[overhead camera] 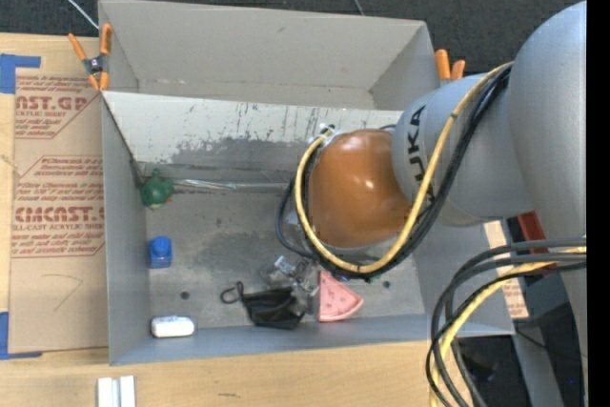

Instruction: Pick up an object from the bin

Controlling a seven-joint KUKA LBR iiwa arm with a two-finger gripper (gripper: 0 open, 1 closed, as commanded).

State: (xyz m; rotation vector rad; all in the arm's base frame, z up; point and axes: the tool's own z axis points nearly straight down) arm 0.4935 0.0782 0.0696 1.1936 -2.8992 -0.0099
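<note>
The grey bin [257, 52] is mostly bare, and the pink wedge [338, 300], a dotted slice-shaped piece, serves as the marker for all else. The arm [534, 138] looms up and to the right of the wedge, and its orange cover [348, 186] hangs directly above it, hiding much of the tool beneath. The gripper [297, 275] is just up and left of the wedge, low over the floor. It lies between the wedge and the black crumpled thing [272, 308], which sits just left of the wedge and seems to touch it. One of these two is the likely target, though which one cannot be told. Whether the claw is released or clenched cannot be told either, and nothing can be seen in its grip. To do this step well, I would settle on one piece only. The wedge looks firm and should take a squeeze across its flat faces. The black thing looks limp and may snag or drag the wedge along. Both lie close to the wall below the wedge, so the descent should be straight and the lift vertical. Well left of the wedge lie a green ball [155, 193] higher up, a blue block [160, 252] and a white capsule [172, 327], all clear of the work.
</note>
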